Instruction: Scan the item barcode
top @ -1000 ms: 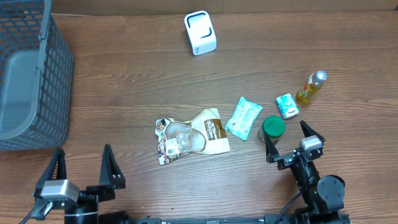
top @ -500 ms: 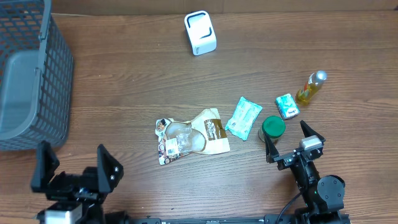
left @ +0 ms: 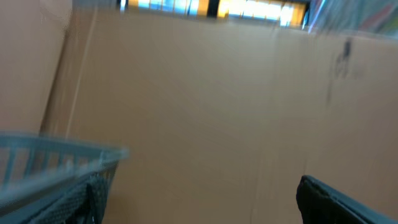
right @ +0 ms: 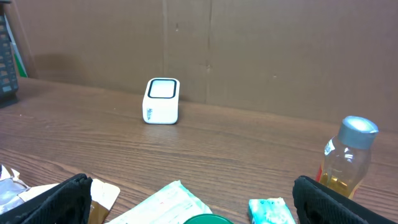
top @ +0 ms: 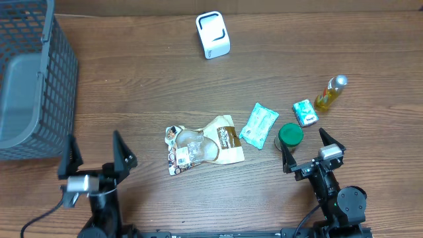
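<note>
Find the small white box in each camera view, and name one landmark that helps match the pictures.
Overhead: white box at top centre of the picture.
Left wrist: not in it; only a basket rim and cardboard wall show.
Right wrist: left of centre, before the cardboard wall.
Shared landmark: the amber bottle, right of the box in overhead and right wrist.

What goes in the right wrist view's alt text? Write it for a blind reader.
A white barcode scanner stands on a wooden table before a cardboard wall. Nearer the open right gripper: an amber-filled bottle, a teal packet, a pale pouch, a green lid.
</note>
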Action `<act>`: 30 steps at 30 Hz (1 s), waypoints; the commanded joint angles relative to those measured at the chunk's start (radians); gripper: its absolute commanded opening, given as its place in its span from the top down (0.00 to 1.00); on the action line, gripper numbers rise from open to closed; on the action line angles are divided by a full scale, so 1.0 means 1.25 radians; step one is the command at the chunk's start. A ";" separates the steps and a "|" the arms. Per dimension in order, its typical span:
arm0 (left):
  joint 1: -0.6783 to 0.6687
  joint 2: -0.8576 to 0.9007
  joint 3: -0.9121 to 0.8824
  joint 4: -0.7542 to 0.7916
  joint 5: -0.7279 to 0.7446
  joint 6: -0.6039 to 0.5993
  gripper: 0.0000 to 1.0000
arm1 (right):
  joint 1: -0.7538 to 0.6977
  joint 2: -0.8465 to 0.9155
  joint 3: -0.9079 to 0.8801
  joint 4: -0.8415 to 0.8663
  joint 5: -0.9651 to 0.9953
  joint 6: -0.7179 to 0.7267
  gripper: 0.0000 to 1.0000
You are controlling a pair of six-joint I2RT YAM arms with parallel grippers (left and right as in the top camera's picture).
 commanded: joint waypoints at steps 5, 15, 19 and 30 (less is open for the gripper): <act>-0.041 -0.008 -0.007 -0.271 -0.114 0.003 0.01 | 0.002 -0.006 -0.008 0.002 0.011 -0.002 0.00; -0.042 -0.008 -0.007 -0.447 -0.110 0.073 0.00 | 0.002 -0.006 -0.008 0.002 0.011 -0.002 0.00; -0.042 -0.008 -0.007 -0.446 -0.108 0.078 0.00 | 0.002 -0.006 -0.008 0.002 0.011 -0.002 0.00; -0.042 -0.007 -0.007 -0.446 -0.108 0.078 0.00 | 0.002 -0.006 -0.008 0.002 0.011 -0.002 0.00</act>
